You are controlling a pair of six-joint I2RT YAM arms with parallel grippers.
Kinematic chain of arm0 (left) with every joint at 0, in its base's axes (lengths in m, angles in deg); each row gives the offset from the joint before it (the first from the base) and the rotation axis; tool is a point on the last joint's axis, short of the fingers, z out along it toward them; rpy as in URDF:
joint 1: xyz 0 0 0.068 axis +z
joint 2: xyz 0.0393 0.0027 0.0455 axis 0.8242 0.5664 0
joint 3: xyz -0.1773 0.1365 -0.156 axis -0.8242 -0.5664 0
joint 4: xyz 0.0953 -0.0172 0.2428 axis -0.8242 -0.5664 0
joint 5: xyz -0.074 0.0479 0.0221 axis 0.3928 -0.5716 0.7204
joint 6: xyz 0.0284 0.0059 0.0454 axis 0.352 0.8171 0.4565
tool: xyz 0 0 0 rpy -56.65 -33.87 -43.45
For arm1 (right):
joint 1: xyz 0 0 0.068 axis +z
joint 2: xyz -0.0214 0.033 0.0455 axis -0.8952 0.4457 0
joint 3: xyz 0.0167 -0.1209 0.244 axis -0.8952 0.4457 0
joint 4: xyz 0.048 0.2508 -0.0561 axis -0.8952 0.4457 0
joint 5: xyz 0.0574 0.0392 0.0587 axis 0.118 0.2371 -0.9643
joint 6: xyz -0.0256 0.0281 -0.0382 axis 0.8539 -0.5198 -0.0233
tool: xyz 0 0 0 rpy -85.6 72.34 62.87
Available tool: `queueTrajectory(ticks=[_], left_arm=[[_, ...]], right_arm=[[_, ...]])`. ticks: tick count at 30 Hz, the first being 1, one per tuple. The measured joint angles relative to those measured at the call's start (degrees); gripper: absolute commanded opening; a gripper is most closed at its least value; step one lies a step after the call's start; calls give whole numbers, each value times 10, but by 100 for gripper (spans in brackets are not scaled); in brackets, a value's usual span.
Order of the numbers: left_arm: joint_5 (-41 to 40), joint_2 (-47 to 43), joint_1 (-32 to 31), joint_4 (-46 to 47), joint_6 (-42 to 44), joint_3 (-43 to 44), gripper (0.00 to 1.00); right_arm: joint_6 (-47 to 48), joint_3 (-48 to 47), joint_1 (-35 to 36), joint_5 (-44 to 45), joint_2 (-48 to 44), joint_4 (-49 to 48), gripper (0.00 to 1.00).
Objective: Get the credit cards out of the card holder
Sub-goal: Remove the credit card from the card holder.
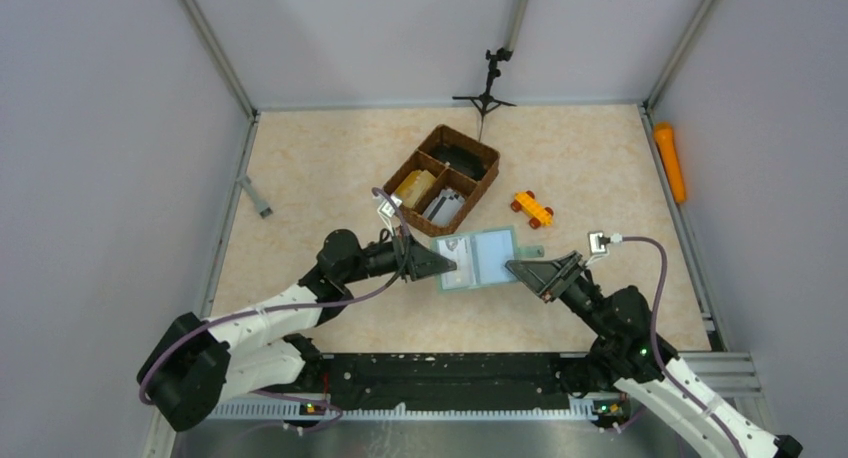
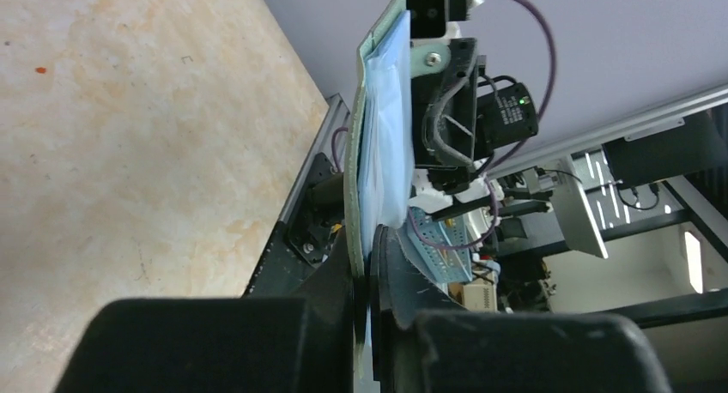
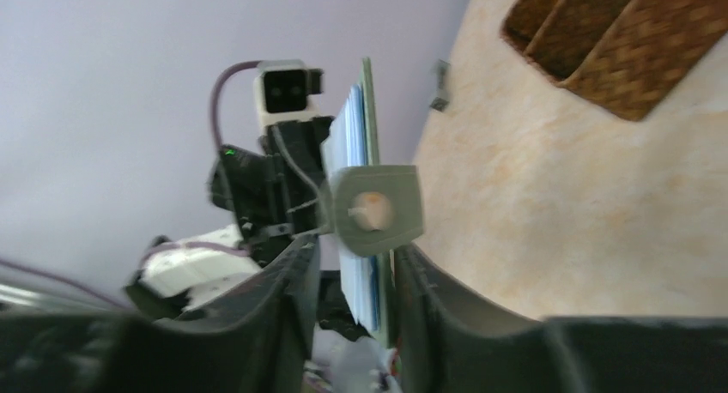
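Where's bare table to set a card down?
Open: back-left, between brown wicker tray and left wall; back-right, between orange toy block and right wall; near strip, robot-side of the grey-green card holder. Crowded: centre, where left pincer and right pincer meet the holder, tray and block behind.

Left arm (image 1: 255, 323): white shell, black joints
Right arm (image 1: 630, 323): same white and black
Cables (image 1: 664, 278): purple, looped
Fingers (image 3: 283, 299): black, tapered
Wrist cameras (image 1: 600, 242): pale boxes
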Motion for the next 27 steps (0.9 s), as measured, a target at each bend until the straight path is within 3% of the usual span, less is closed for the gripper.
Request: queueTrajectory(ticks=[7,12,18,23,27], left_arm=[[-64,-69,0,-174,69,13,0],[-93,-67,0,-237,93,16,0],[-78,-42,-1,-228,90,16,0],[-43,-30,-1,-170,69,16,0],[-19,-24,-1,-125,53,13,0]], right_arm=[[145,-148,0,56,71,184,53],[245,-216,0,20,143,211,46],[283,-216,0,-103,246,160,34],[279,-210,1,-182,348,95,34],[268,-194,1,-206,366,59,32]])
